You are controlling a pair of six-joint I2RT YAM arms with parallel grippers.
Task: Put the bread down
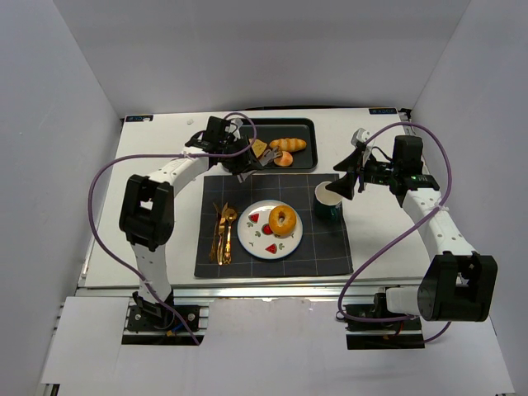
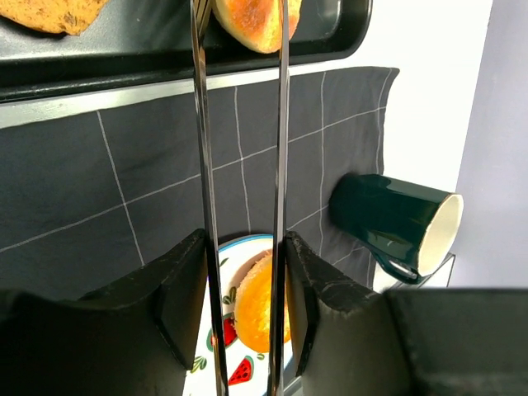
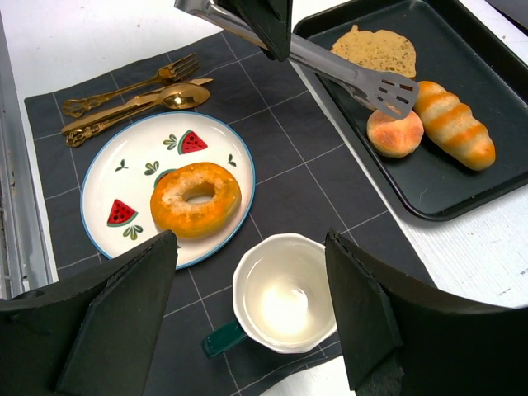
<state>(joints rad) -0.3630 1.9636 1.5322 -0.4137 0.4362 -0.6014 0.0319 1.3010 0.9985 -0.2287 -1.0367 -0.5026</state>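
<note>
Three breads lie in the black tray (image 1: pixel 247 132): a long striped roll (image 3: pixel 454 124), a small round bun (image 3: pixel 394 134) and a flat brown piece (image 3: pixel 379 51). My left gripper (image 2: pixel 245 239) is shut on metal tongs (image 2: pixel 202 148). The tong tips stand either side of the round bun (image 2: pixel 256 21), which rests on the tray (image 2: pixel 124 58). A bagel (image 3: pixel 196 198) sits on the watermelon plate (image 3: pixel 132 177). My right gripper (image 3: pixel 252 239) hangs open just above the green mug (image 3: pixel 285 301), touching nothing.
Gold cutlery (image 1: pixel 223 233) lies left of the plate (image 1: pixel 247 239) on the dark checked placemat (image 1: pixel 330 247). The mug (image 1: pixel 328 202) stands upright at the mat's right edge. White walls close in the table on three sides.
</note>
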